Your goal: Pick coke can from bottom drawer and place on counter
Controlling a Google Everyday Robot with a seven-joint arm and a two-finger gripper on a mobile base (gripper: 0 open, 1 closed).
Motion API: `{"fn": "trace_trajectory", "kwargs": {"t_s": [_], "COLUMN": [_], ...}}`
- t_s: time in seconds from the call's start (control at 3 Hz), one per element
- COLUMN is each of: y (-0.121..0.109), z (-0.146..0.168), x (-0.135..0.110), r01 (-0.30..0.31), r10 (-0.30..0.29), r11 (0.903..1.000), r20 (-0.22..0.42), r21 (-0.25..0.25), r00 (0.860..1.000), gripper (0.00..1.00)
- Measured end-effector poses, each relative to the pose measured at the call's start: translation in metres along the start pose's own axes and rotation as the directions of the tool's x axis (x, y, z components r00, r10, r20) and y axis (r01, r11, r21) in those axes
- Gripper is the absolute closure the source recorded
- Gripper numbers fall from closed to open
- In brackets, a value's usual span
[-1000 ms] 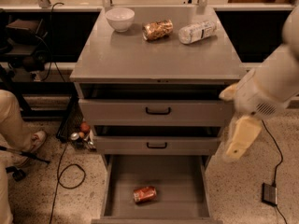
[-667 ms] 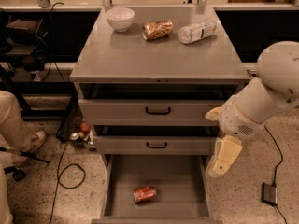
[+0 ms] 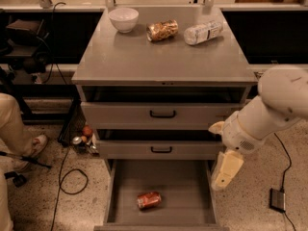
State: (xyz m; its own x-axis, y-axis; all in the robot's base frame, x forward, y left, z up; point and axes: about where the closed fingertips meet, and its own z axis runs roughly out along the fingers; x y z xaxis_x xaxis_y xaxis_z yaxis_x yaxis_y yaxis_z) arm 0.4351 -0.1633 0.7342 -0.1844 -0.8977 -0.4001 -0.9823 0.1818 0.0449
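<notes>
The coke can (image 3: 148, 199) lies on its side on the floor of the open bottom drawer (image 3: 183, 186), left of centre and near the front. The counter (image 3: 159, 57) is the broad grey cabinet top above the three drawers. My gripper (image 3: 225, 171) hangs from the white arm at the right, over the drawer's right edge, well to the right of the can and above it. It holds nothing that I can see.
On the counter's far side stand a white bowl (image 3: 123, 19), a tan-gold crinkled can (image 3: 162, 30) and a clear plastic bottle (image 3: 203, 32), both lying down. A person's leg (image 3: 17, 134) and cables (image 3: 67, 177) are on the floor at left. A small black box (image 3: 278, 199) lies at right.
My arm and gripper have moved left and down, from beside the cabinet's right side to the right edge of the open bottom drawer. The can has not moved.
</notes>
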Motion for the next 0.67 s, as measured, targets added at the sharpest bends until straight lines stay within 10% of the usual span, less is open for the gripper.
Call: {"fn": "trace_trajectory", "kwargs": {"t_s": [0.67], "y": [0.001], "z": [0.172], "x": [0.031], "r01": [0.014], "r10": [0.0], "r11": [0.993], "r20": [0.12], "r21": [-0.117], "r00": [0.993], "gripper": [0.0]}}
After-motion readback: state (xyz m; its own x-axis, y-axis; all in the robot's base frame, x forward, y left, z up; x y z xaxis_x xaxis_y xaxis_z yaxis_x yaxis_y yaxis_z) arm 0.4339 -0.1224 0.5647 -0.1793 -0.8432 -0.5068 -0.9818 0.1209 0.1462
